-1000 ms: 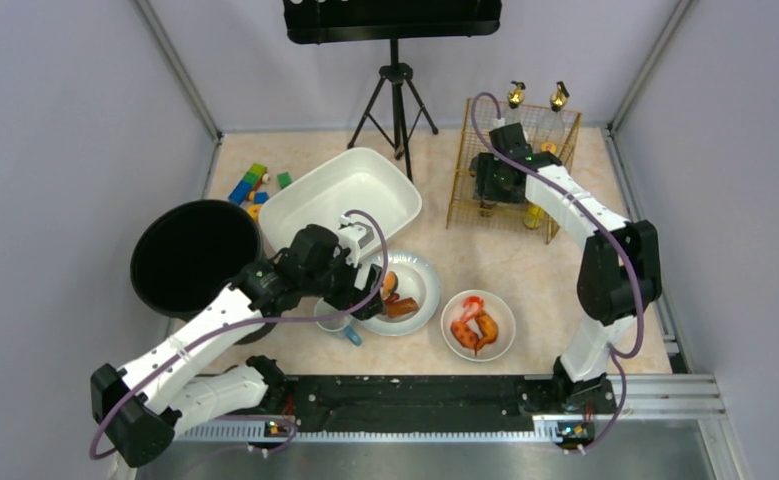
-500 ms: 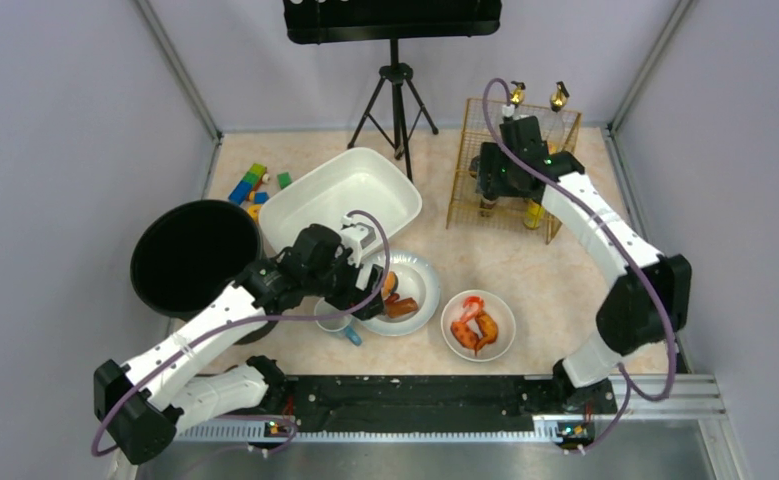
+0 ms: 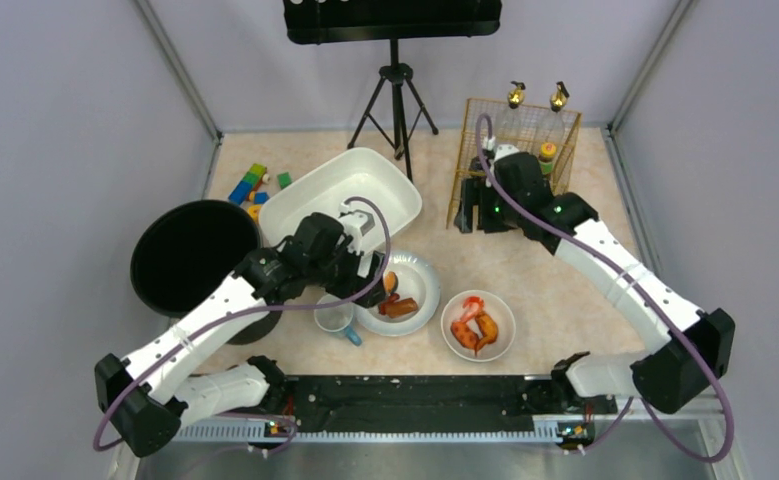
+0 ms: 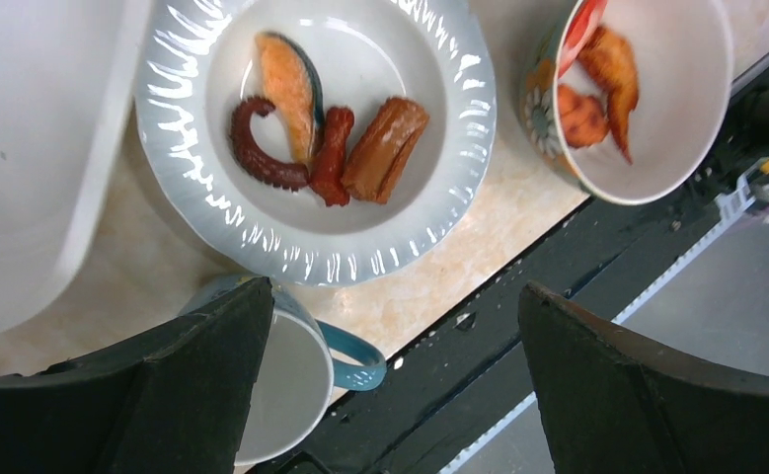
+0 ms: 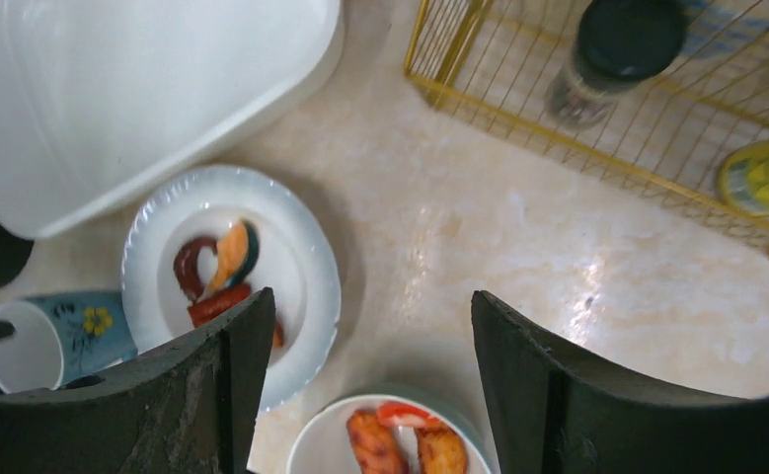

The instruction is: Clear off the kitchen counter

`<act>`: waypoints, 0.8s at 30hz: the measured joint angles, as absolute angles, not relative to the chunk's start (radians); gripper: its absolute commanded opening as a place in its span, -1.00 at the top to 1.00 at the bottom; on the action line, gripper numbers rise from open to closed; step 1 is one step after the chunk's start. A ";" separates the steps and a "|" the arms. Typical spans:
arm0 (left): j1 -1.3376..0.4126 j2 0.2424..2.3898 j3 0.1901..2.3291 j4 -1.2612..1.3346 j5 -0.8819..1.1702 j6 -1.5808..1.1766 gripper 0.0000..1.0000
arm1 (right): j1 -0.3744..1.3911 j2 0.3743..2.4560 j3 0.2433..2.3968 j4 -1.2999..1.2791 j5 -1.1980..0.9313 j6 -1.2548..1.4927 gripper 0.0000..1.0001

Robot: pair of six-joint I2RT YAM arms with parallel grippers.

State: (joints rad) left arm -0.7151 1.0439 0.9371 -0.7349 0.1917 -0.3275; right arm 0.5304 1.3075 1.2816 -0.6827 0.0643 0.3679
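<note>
We see the kitchen counter [image 3: 525,265] spread beneath and around the white plate [image 3: 420,285], which carries fish, octopus and sausage pieces. A bowl [image 3: 500,340] of orange food sits just right of the plate, and a blue cup [image 3: 335,318] sits just beside its near-left rim. The white tub [image 3: 340,195] lies behind the plate, the wire rack [image 3: 525,120] well behind and right. Our left gripper [image 4: 395,291] hovers over the plate's near-left edge, jaws apart. Our right gripper [image 5: 370,296] hangs behind-right of the plate, jaws likewise apart.

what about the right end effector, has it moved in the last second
Yes. The right end effector came off the gold wire rack, moving down and left in the top view to the rack's front-left edge.
</note>
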 measured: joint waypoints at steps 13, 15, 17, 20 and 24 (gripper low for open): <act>-0.715 1.053 1.170 -0.821 0.084 -0.369 -0.96 | 0.557 1.285 1.016 -0.533 -0.186 0.390 -0.39; -0.715 1.053 1.192 -0.833 0.077 -0.372 -0.96 | 0.558 1.316 1.007 -0.497 -0.212 0.390 -0.38; -0.715 1.052 1.206 -0.842 0.071 -0.375 -0.96 | 0.559 1.361 1.001 -0.456 -0.238 0.393 -0.36; -0.715 1.052 1.213 -0.850 0.067 -0.380 -0.96 | 0.560 1.438 0.989 -0.400 -0.264 0.395 -0.32; -0.715 1.047 1.213 -0.868 0.067 -0.388 -0.96 | 0.561 1.532 0.975 -0.350 -0.294 0.398 -0.28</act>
